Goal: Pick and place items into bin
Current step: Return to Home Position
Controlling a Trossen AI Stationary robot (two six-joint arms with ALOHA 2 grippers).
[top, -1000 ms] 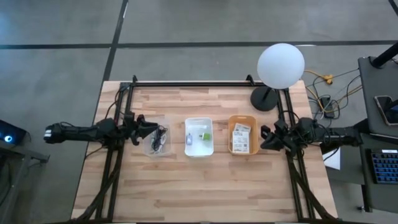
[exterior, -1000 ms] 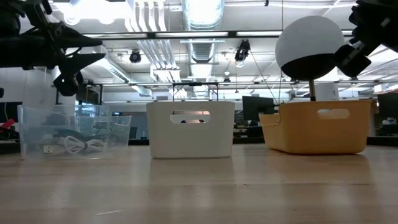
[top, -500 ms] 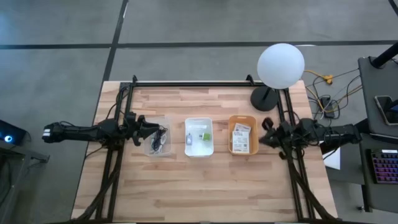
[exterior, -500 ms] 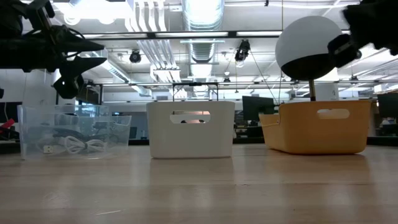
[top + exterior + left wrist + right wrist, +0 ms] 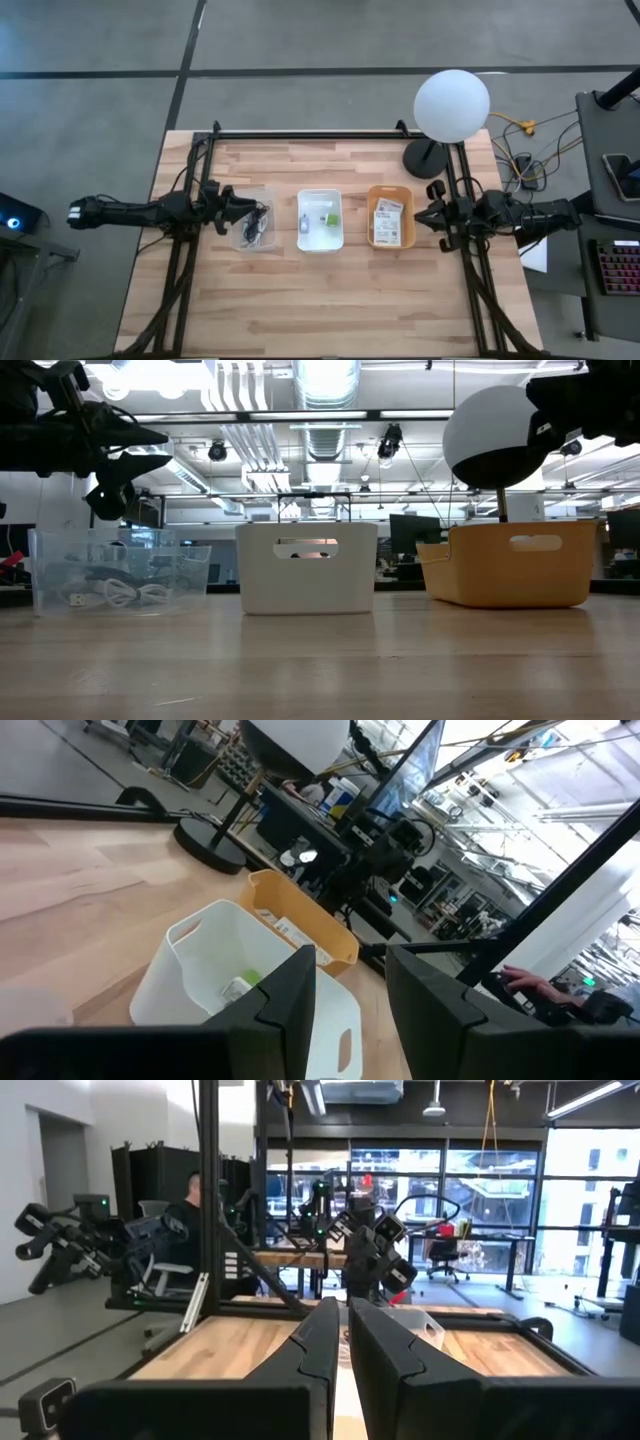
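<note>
1. Check the left gripper (image 5: 243, 209). Its fingers stand a moderate gap apart with nothing between them. It hangs over the 9 o'clock rim of the transparent bin (image 5: 254, 248), above wall height in the low view.
2. Check the right gripper (image 5: 421, 217). Its fingers are drawn to a thin slit and hold nothing. It sits just beside the 3 o'clock wall of the orange bin (image 5: 370, 215), not touching it.
3. Note the governing relation. Each arm lies along the 9-to-3 line, and each bin's long axis runs 12 to 6. The stowed items lie at 3 o'clock from the left gripper and 9 o'clock from the right, so a straight outward retreat should clear every wall. The lamp (image 5: 452, 104) stands at 12 o'clock from the right gripper; keep that arm off that heading.
4. Count the bins: three, with the white bin (image 5: 320, 192) in the middle.
5. Count the contents:
   - tangled cables (image 5: 256, 226) in the transparent bin, number unclear;
   - one green piece (image 5: 329, 217) and one pale item (image 5: 303, 223) in the white bin;
   - two printed cards (image 5: 388, 222), apparently, in the orange bin.
6. No loose item shows on the table (image 5: 330, 300).
</note>
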